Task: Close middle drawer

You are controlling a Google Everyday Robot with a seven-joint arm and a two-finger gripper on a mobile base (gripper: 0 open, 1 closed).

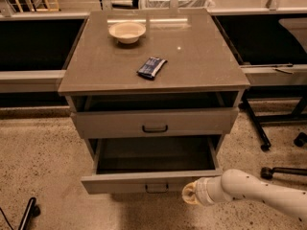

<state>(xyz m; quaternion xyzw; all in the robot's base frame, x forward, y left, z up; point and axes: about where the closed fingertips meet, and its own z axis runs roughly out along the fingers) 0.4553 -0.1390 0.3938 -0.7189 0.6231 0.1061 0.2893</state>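
Middle drawer (129, 182) pulled far out. Pincer (188, 194) low, near drawer front, just right of handle (157, 188); its state we cannot tell. We judge drawer rigid, easy-sliding: push front centre.

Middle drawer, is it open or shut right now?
Open. The middle drawer is pulled far out, its inside showing. The pincer sits by its front, right of the handle.

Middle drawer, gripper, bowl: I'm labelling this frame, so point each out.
middle drawer (120, 182), camera view, on its pulled-out front panel.
gripper (188, 193), camera view, arm's tip by the drawer front's right end.
bowl (127, 31), camera view, on its inner hollow.
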